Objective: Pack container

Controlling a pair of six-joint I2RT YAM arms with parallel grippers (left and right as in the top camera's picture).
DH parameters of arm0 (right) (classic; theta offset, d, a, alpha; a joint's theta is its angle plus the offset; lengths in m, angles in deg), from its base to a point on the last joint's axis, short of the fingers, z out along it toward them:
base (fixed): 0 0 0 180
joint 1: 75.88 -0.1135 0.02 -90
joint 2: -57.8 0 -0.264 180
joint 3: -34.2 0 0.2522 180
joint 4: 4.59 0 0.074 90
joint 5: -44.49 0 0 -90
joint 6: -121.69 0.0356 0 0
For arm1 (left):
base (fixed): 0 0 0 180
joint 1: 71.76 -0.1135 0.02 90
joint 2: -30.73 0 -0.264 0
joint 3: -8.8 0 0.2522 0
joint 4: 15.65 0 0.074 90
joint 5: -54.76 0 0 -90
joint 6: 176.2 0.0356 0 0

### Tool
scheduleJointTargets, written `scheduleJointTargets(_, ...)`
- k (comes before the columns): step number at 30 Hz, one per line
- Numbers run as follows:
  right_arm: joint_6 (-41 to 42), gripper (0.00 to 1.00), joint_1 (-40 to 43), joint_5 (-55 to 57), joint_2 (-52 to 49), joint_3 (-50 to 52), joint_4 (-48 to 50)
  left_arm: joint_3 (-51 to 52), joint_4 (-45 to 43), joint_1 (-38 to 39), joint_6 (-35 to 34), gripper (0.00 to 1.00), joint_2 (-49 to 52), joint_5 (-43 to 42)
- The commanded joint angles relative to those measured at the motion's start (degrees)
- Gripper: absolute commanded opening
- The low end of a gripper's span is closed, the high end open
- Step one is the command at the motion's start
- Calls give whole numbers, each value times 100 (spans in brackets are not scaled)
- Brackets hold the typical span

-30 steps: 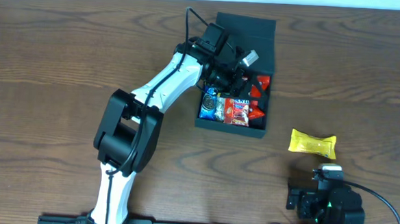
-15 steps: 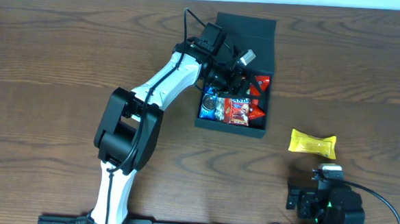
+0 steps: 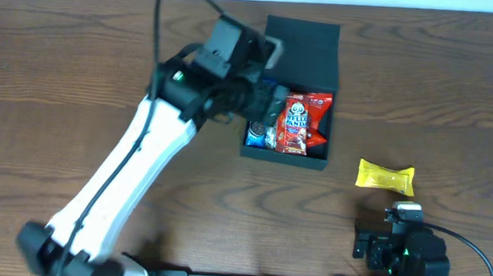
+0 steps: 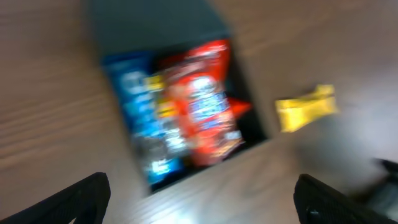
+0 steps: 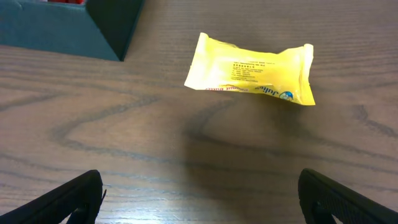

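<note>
Left gripper [image 4: 202, 200]: jaws spread wide, nothing between them. Both dark fingers [image 4: 81, 194] sit at the lower corners of the left wrist view, which is motion-blurred. The gripper hangs above the container's left side, clear of the contents. In the overhead view the white left arm [image 3: 126, 174] runs diagonally from the near table edge up to the box and covers its left rim.

Container [image 3: 283, 160]: dark teal-black rectangular box, far centre-right of the wooden table [image 3: 62, 103]. Its flap lid [image 3: 306, 41] is open and lies back on the far side. Inside, a red snack packet [image 3: 296, 122] lies on top, long axis running far to near. A blue packet [image 3: 255, 135] sits at the left wall, with a yellow-and-silver packet between it and the red one. More red wrapper shows at the right wall; details too small to tell.

Right gripper [image 5: 202, 198]: jaws spread wide, empty, low over bare wood at the near right edge. A yellow packet [image 5: 252, 71] lies flat on the table ahead of it, apart from the fingers. It lies to the right of the container's near right corner, not touching the box.
</note>
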Motion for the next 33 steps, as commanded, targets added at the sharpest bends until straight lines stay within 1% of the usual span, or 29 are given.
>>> scheduleJointTargets(1,-55,99,68,-39,22,33,-39,984,-63,-114,271,95,-616,1259)
scheduleJointTargets(3,-55,99,68,-39,22,33,-39,1963,-525,-240,271,95,-1368,1515)
scheduleJointTargets(6,-55,99,68,-39,22,33,-39,3429,-1180,-435,278,95,-2597,2177)
scheduleJointTargets(10,-55,99,68,-39,22,33,-39,5049,-1784,-623,155,95,-3864,2214)
scheduleJointTargets(16,-55,99,68,-39,22,33,-39,6631,-2566,-678,153,95,-5128,2345)
scheduleJointTargets(17,-55,99,68,-39,22,33,-39,6763,-2651,-678,157,95,-5230,2382)
scheduleJointTargets(20,-55,99,68,-39,22,33,-39,7029,-2680,-675,157,95,-5399,2983)
scheduleJointTargets(23,-55,99,68,-39,22,33,-39,7084,-2415,-675,155,95,-5379,3386)
scheduleJointTargets(33,-55,99,68,-39,22,33,-39,7084,-2354,-675,160,95,-5379,3375)
